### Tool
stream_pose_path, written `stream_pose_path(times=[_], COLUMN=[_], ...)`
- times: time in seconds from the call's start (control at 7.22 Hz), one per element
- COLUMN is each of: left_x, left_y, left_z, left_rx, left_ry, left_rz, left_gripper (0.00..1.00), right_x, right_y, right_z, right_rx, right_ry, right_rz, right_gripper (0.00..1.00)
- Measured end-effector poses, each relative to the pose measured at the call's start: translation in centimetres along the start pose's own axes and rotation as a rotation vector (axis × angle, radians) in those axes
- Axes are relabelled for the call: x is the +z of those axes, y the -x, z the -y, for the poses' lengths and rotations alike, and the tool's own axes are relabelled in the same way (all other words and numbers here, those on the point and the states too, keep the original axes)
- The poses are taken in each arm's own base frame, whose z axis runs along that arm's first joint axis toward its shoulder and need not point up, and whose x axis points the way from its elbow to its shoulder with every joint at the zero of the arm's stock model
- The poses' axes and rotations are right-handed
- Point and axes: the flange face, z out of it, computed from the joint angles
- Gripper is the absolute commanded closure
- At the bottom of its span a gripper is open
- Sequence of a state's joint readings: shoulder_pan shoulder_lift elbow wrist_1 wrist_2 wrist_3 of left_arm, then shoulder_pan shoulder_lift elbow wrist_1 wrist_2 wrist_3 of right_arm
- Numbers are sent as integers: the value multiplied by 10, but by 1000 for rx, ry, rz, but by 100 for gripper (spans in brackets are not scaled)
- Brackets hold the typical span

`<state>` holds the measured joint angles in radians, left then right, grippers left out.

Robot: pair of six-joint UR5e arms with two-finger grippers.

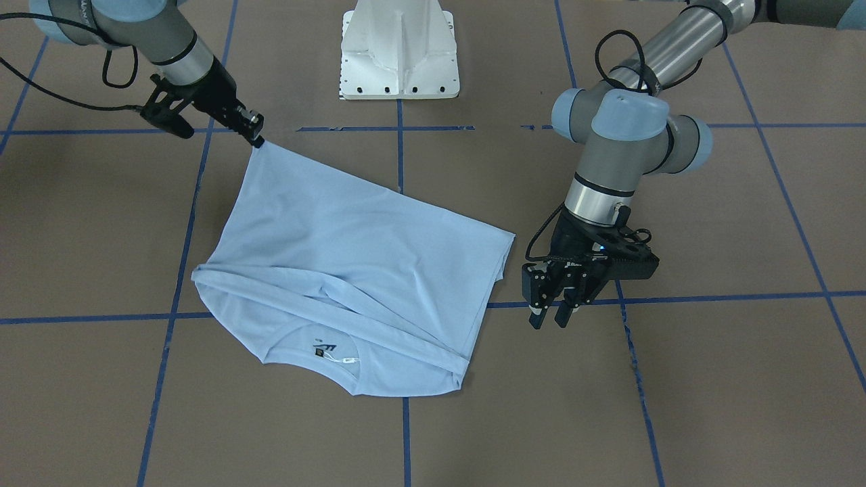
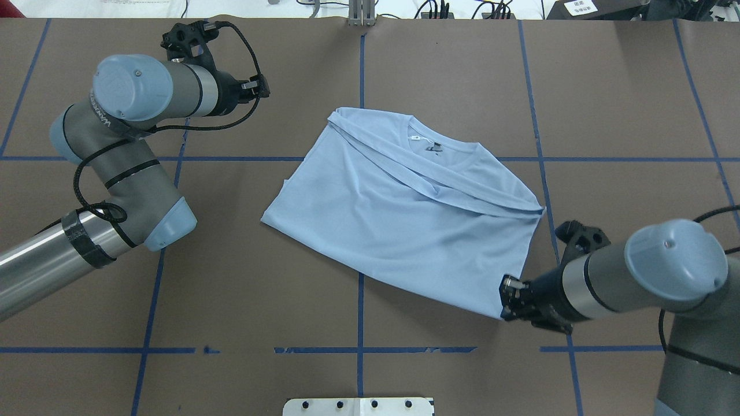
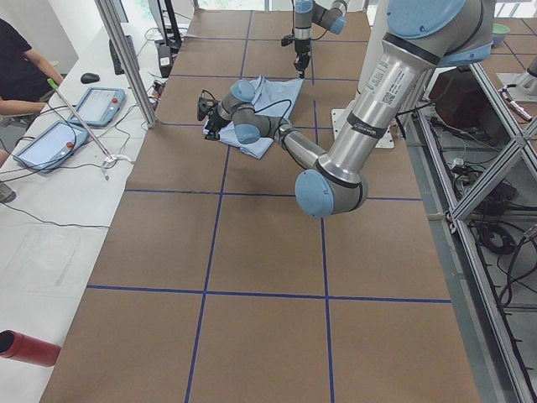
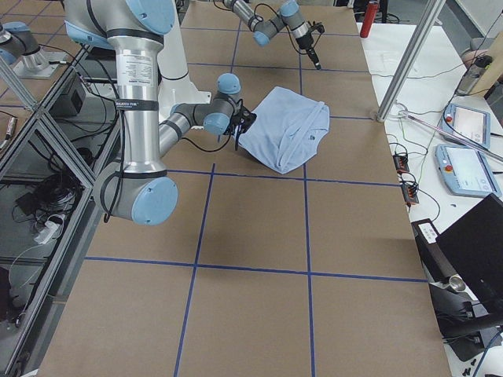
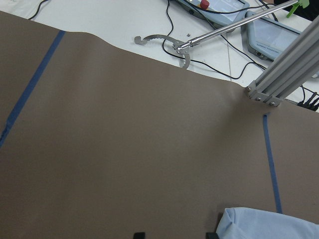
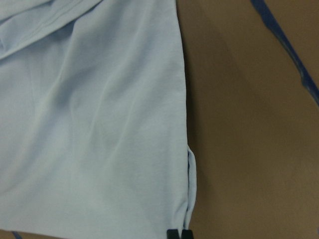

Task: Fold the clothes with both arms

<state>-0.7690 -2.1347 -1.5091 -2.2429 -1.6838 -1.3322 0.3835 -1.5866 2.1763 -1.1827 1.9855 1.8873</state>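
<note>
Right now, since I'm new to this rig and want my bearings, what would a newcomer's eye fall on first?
The light blue T-shirt, half folded, lies in the middle of the brown table, collar toward the operators' side. The right gripper is pinched shut on its corner nearest the robot. The left gripper hangs open beside the opposite edge, clear of the cloth.

The right tool (image 1: 257, 137) reaches low from the outstretched right arm (image 1: 181, 57), its jaws pinched closed on a corner of the T-shirt (image 1: 352, 257). The left tool (image 1: 549, 320) slants down, jaws apart, below the bent left arm (image 1: 676, 40).
</note>
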Motion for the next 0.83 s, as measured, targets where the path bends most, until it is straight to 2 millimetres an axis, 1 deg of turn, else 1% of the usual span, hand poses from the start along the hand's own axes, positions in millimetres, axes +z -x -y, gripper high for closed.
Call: stream_pose_path(times=[0.14, 0.28, 0.42, 0.55, 0.69, 0.83], left_x=[-10, -21, -30, -34, -38, -45], left_y=[-2, 2, 3, 3, 4, 6], left_z=[-7, -14, -20, -23, -26, -30], left_rx=[0, 1, 2, 3, 2, -19], left_ry=[48, 95, 135, 160, 175, 201], left_rz=[-28, -50, -68, -80, -83, -75], left_gripper=[47, 47, 47, 45, 44, 41], right_x=[7, 18, 29, 38, 44, 46], right_y=[-14, -26, -38, -48, -54, -56], right_z=[-47, -92, -129, -153, -166, -170], right_rx=[-45, -80, -103, -125, -138, -141], right_ry=[85, 165, 214, 226, 222, 216], right_rz=[-38, -77, -110, -128, -134, -132], right_gripper=[100, 72, 1, 0, 0, 0])
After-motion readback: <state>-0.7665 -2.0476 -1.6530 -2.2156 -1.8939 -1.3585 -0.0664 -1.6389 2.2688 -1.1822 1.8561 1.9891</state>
